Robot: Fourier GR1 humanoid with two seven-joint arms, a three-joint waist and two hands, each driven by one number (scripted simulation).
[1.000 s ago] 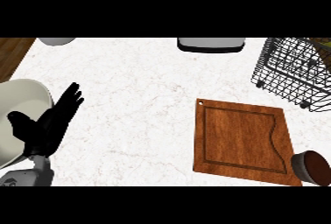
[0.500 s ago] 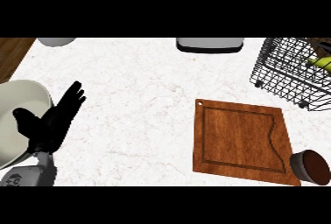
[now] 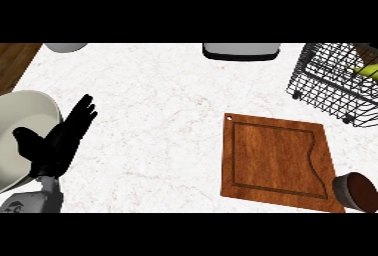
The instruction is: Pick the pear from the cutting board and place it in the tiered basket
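Pear (image 3: 368, 70) as a yellow-green shape inside the wire tiered basket (image 3: 325, 85) at upper right, bare wooden cutting board (image 3: 277, 160) at lower right on the white marbled surface (image 3: 162, 110), left hand (image 3: 59, 142) at left edge with fingers straight and holding nothing, over a pale bowl (image 3: 22, 130), dark round bowl (image 3: 358, 191) at lower right corner.

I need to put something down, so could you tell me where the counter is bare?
White marble counter is bare between the black left robot hand and the brown wooden cutting board, whose top is bare too. Crowded: the right edge, by the black wire basket.
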